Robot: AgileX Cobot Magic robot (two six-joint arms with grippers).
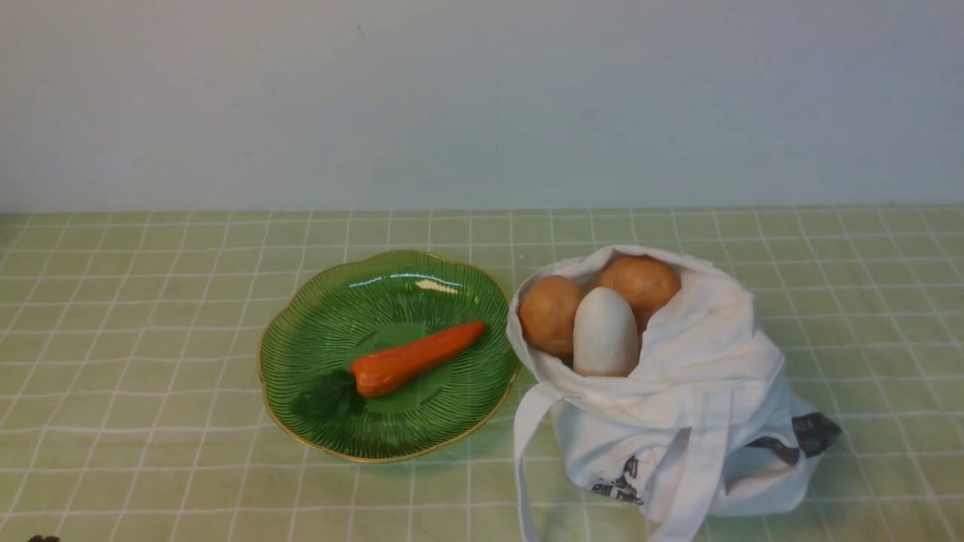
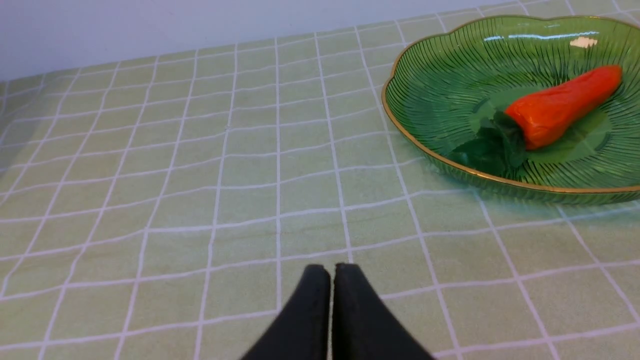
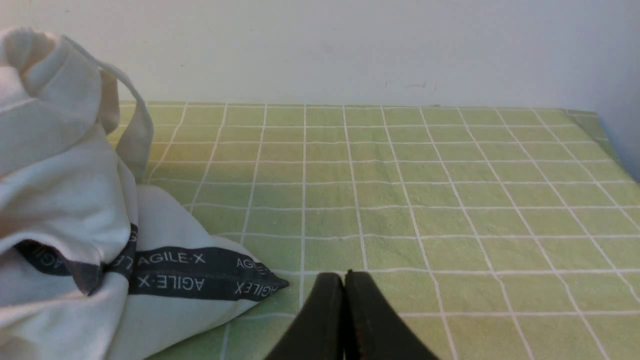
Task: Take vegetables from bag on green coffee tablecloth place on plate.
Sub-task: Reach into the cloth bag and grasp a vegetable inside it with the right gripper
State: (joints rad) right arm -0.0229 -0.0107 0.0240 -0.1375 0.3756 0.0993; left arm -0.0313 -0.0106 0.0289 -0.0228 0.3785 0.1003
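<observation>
A white cloth bag stands on the pale green gridded tablecloth at the right. In its open mouth sit a white radish and two brown potatoes. The dark green gold-rimmed plate lies left of the bag and holds an orange carrot with green leaves. My left gripper is shut and empty, low over bare cloth, with the plate and carrot ahead of it. My right gripper is shut and empty, next to the bag's bottom corner.
A plain pale wall stands behind the table. The bag's long straps hang down toward the front edge. The cloth's right edge shows in the right wrist view. Neither arm shows in the front view.
</observation>
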